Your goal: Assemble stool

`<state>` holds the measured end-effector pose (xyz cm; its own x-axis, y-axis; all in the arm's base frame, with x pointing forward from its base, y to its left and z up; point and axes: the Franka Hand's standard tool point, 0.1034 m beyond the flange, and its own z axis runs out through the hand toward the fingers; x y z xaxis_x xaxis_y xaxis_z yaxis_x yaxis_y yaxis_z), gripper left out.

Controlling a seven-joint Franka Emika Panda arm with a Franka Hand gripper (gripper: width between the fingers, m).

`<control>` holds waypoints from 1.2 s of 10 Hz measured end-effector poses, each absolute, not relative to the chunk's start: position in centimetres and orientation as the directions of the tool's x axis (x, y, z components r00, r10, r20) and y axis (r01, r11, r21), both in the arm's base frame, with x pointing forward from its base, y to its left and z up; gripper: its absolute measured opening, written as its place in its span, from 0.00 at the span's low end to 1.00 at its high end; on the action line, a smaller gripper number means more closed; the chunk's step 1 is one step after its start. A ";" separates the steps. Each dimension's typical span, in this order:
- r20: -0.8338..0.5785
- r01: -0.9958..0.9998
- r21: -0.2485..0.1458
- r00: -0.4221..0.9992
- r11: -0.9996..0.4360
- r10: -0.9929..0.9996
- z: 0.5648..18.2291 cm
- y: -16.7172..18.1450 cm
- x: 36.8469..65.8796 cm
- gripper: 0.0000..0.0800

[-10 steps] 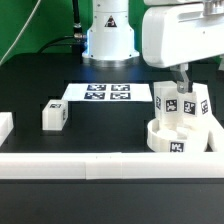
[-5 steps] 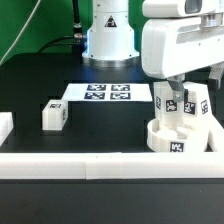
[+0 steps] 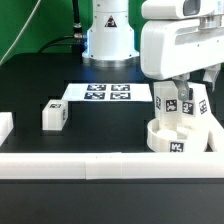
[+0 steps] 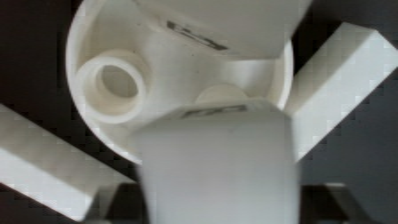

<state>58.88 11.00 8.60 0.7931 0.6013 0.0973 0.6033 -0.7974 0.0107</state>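
Fingers (image 3: 182, 88) pinch one upright leg (image 4: 210, 165) between them (half open, still closing) atop the round seat (image 3: 160, 136).

Ext. view: wrist housing (image 3: 178, 40) cut by frame at 1–3 o'clock; gripper (image 3: 183, 92) tips hidden betw. upright legs (image 3: 165, 100), contact not discernible. White piece (image 3: 4, 125) at 9 o'clock cropped, unidentifiable. Wrist view: leg (image 4: 210, 165) and seat (image 4: 151, 60) blurred, tag print unreadable, leg cut by frame edge
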 end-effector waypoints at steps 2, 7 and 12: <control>0.101 0.576 0.011 0.813 -0.818 0.574 8.6 11.0 59.0 0.42; 0.101 0.358 -0.015 0.930 -0.934 0.355 8.6 11.0 59.0 0.42; 0.050 -0.382 -0.114 0.920 -0.917 -0.389 8.4 11.8 58.8 0.42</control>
